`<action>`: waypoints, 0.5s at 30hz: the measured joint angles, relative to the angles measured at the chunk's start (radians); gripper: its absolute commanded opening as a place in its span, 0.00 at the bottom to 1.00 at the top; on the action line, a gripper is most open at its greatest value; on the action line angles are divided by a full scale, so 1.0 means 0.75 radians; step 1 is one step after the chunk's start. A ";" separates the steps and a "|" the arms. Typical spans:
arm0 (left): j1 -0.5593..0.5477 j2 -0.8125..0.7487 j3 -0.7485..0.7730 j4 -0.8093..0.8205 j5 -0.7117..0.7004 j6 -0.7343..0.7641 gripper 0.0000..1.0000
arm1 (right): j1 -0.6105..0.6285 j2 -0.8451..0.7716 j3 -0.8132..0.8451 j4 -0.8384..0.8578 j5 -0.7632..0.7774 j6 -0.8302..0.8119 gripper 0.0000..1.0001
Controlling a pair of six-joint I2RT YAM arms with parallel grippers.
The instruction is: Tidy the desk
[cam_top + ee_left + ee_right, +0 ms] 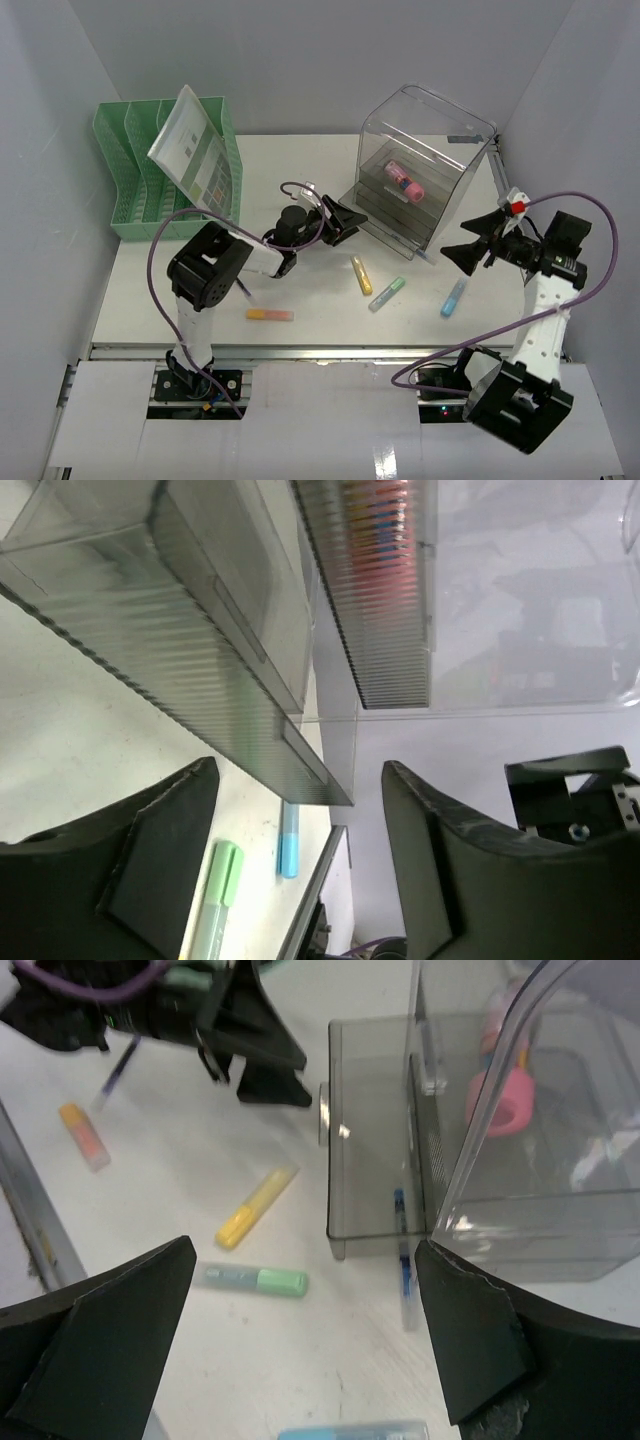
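Observation:
The white desk [300, 290] holds loose markers: a yellow highlighter [361, 274], a green one [387, 294], a blue one [454, 297] and an orange one [270, 314]. My left gripper [347, 224] is open and empty, right at the front of the pulled-out drawer [385, 210] of the clear drawer box [425, 160]. In the left wrist view the drawer [200, 670] fills the space above the open gripper [300, 820]. My right gripper [465, 240] is open and empty, hovering above the desk right of the drawer. The right wrist view shows the gripper [300, 1330] to the right of the green highlighter [255, 1280].
A green slotted file rack [140, 170] with a leaning printed sheet [192, 150] stands at the back left. A pink object [404, 180] lies inside the box. A blue pen [402, 1255] lies by the drawer's corner. The aluminium rail [330, 352] runs along the front edge.

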 measured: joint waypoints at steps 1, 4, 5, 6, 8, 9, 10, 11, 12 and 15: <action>0.005 -0.038 -0.018 -0.019 0.003 0.023 0.81 | 0.021 0.052 0.070 -0.115 0.036 -0.113 0.97; 0.021 -0.183 -0.085 -0.089 0.006 0.111 0.84 | 0.135 0.169 0.238 -0.415 0.185 -0.396 0.98; 0.026 -0.245 -0.112 -0.117 0.004 0.149 0.85 | 0.196 0.184 0.262 -0.472 0.240 -0.455 0.98; 0.031 -0.309 -0.138 -0.145 0.003 0.185 0.85 | 0.263 0.191 0.273 -0.521 0.294 -0.511 0.98; 0.041 -0.435 -0.186 -0.196 -0.003 0.259 0.88 | 0.399 0.186 0.273 -0.606 0.392 -0.631 0.98; 0.047 -0.497 -0.210 -0.222 -0.005 0.300 0.91 | 0.460 0.177 0.266 -0.644 0.432 -0.698 0.97; 0.053 -0.559 -0.233 -0.250 -0.006 0.343 0.93 | 0.516 0.164 0.254 -0.677 0.465 -0.768 0.96; 0.061 -0.622 -0.254 -0.283 -0.007 0.390 0.93 | 0.572 0.149 0.241 -0.708 0.497 -0.840 0.97; 0.074 -0.688 -0.271 -0.338 -0.008 0.451 0.96 | 0.623 0.128 0.219 -0.728 0.526 -0.916 0.97; 0.106 -0.864 -0.287 -0.528 -0.010 0.629 0.98 | 0.758 0.080 0.148 -0.766 0.609 -1.103 0.99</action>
